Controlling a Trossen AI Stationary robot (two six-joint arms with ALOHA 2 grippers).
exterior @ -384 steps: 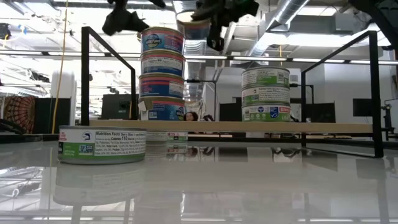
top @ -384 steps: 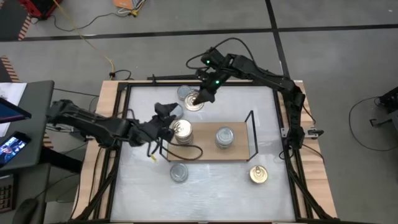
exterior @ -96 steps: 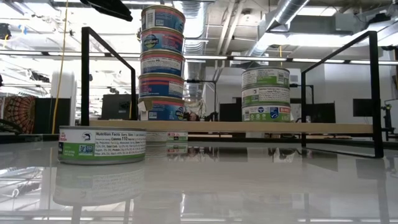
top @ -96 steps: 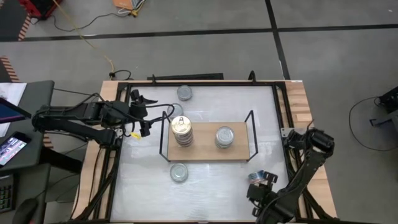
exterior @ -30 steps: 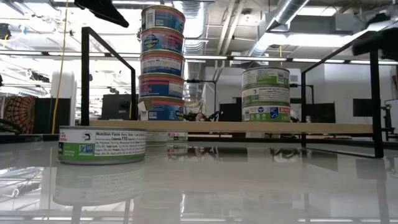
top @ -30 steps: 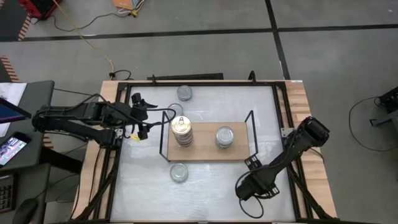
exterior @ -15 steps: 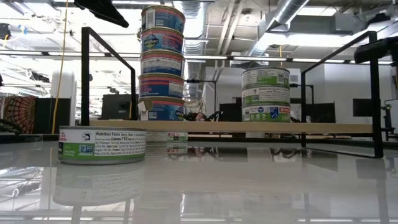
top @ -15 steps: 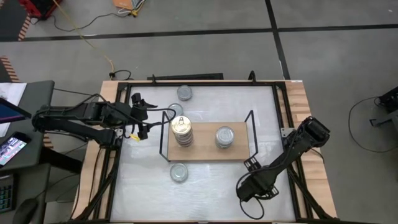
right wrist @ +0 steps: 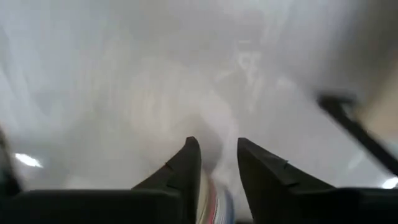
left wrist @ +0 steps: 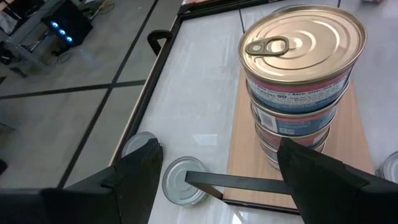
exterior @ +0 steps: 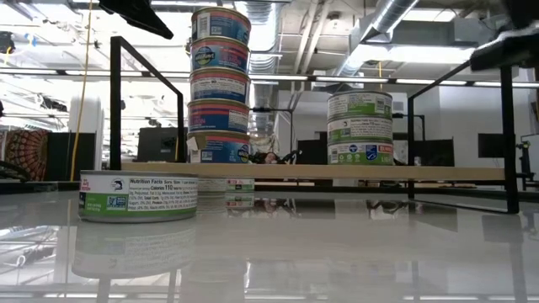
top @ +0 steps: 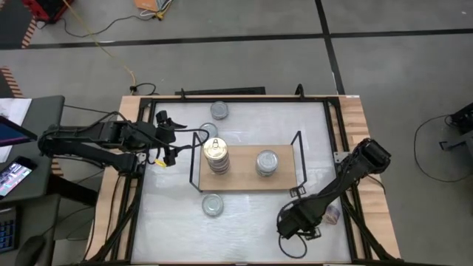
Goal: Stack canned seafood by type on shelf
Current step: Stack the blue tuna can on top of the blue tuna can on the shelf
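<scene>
Mostly round ribbed tins on pale wooden shelf

There are one five-tin stack, one three-tin stack and one shelf.

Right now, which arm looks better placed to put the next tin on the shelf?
Probably the right. Its gripper is low at the table's front with something striped beside it. The left gripper waits open and empty beside the gold-lidded stack on the shelf.
</scene>
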